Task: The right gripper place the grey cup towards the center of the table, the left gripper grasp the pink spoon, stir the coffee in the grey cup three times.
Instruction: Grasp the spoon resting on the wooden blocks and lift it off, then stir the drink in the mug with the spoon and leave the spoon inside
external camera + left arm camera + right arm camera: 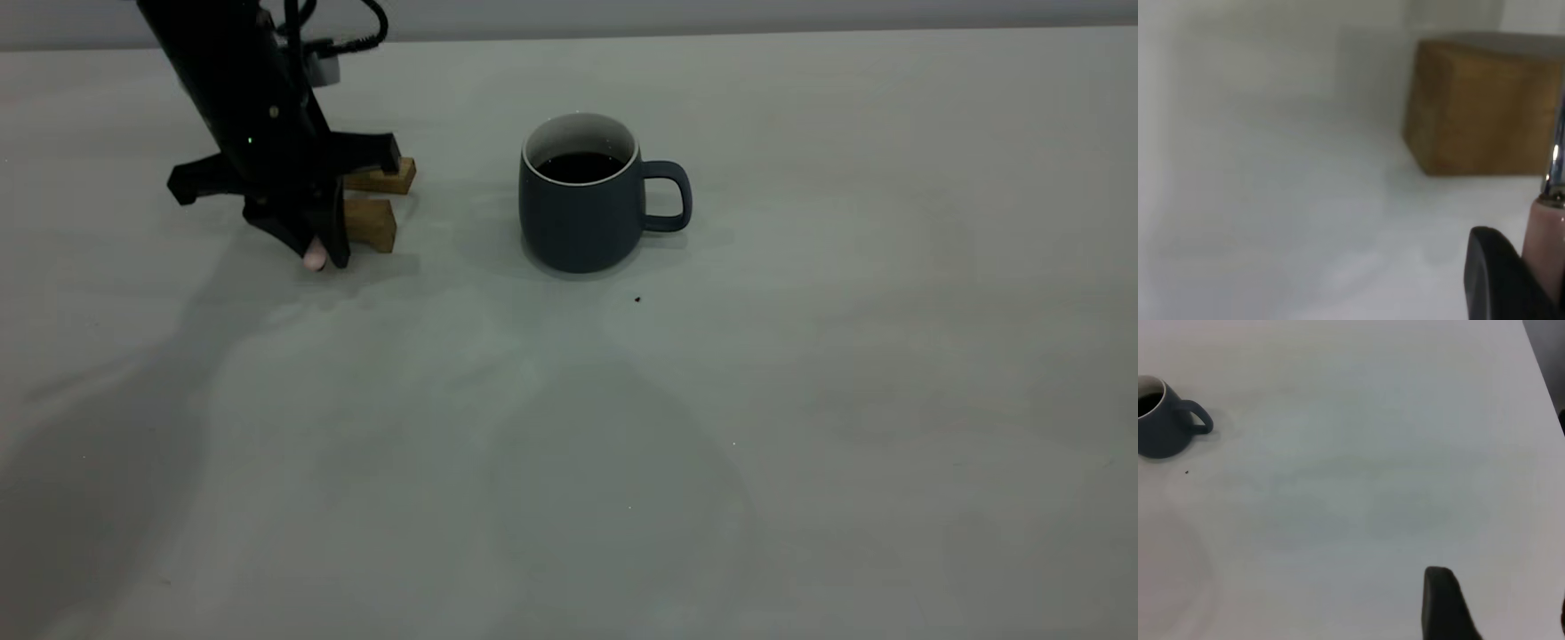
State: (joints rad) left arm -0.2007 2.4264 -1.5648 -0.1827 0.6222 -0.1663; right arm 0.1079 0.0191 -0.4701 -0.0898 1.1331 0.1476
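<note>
Down at the table's [800, 427] left side, my left gripper [313, 253] stands with its tips at the surface, the jaws drawn close about the pink spoon [314, 259], whose pale handle end shows between my fingertips. From my left wrist, the pink handle [1546, 247] lies right beside one black finger [1495, 277], with the metal neck running up from it toward a wooden block [1478, 107]. Two such wooden pieces [373, 209] sit just behind my jaws. Well apart to the right, near the table's middle, the grey cup [582, 209] stands upright, its handle pointing away from my left gripper, with dark coffee [580, 166] inside it. A tiny dark speck [637, 299] lies on the surface in front of the cup. My right gripper is out of the exterior view; one of its dark fingers [1441, 607] shows over bare table, far from the cup [1165, 420], and its jaws stand more than half open.
</note>
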